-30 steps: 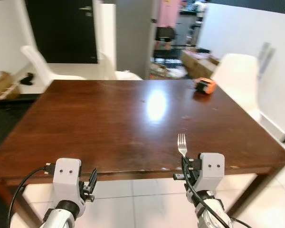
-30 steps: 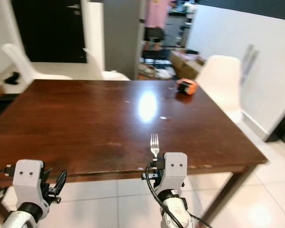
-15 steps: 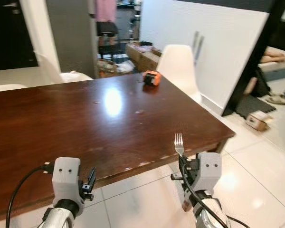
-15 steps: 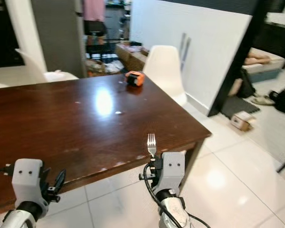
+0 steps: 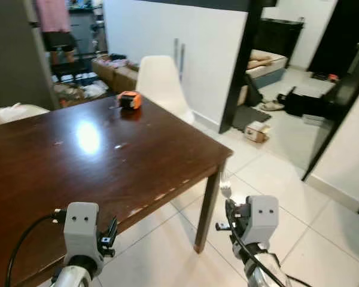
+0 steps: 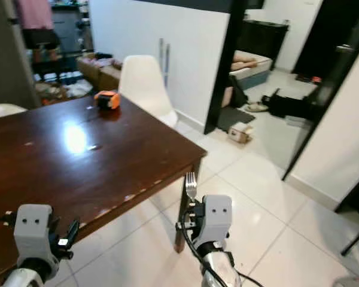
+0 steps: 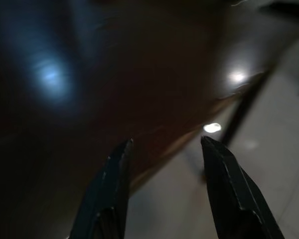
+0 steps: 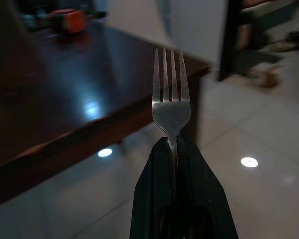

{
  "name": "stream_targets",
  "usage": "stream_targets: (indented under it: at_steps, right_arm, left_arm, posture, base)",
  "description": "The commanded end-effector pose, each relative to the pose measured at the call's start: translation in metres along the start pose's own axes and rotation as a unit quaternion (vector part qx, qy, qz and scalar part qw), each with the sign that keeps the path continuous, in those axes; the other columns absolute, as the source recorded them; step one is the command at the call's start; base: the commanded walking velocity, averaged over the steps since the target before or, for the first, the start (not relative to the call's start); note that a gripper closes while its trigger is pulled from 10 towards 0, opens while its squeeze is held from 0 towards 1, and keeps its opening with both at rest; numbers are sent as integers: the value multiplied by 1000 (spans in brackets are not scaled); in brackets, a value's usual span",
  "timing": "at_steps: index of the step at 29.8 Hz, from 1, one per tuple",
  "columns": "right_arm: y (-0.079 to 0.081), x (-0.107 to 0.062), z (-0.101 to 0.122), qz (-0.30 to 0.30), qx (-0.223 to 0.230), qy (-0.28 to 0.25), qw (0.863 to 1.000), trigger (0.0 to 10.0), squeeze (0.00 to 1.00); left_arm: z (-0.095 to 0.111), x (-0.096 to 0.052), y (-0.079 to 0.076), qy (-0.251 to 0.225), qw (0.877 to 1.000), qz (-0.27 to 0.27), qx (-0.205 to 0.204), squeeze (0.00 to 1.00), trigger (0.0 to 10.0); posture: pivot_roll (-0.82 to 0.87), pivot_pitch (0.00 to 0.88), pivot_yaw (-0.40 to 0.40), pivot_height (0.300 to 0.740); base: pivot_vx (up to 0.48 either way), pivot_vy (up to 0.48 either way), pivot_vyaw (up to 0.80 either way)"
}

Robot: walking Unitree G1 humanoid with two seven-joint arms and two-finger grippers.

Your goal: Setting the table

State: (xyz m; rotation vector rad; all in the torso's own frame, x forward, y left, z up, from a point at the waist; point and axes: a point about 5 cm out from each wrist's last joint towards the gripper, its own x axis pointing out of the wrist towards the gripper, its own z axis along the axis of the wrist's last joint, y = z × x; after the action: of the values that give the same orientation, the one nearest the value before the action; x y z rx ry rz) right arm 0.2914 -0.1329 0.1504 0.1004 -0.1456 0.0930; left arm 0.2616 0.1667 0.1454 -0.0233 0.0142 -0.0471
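A silver fork [image 8: 171,104] stands upright, tines up, with my right gripper [image 8: 174,143] shut on its handle. In the eye views the fork [image 5: 225,184] is held over the tiled floor, just off the near right corner of the dark wooden table [image 5: 78,161]. My left gripper [image 7: 165,144] is open with nothing between its fingers, held low at the table's near edge [image 5: 110,234]. In the left wrist view the dark tabletop and a table leg lie ahead of it.
An orange object [image 5: 129,99] lies near the table's far right edge, with a white chair [image 5: 158,84] beside it. To the right are white tiled floor [image 5: 275,173], a dark doorway post [image 5: 236,66], and clutter on the floor beyond.
The whole view has swung to the right, so the table now sits at the left and open floor at the right. Both grippers keep the same pose, the fork still held.
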Motion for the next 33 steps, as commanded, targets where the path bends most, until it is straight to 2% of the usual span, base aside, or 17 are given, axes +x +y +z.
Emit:
stream_targets:
  at_steps: [1,33]
  right_arm:
    - [-2,-3,-6,-4,0,11,1000,10000,0]
    - [-4,-3,-12,0,-10,19,1000,10000,0]
  left_arm:
    - [-9,-3,3,18,1000,6,4,0,10000]
    - [-18,-3,5,25,1000,9,10,0,10000]
  posture:
    - [52,111,44,740]
    - [51,95,39,740]
  base:
    - [0,0,-781]
    - [0,0,-781]
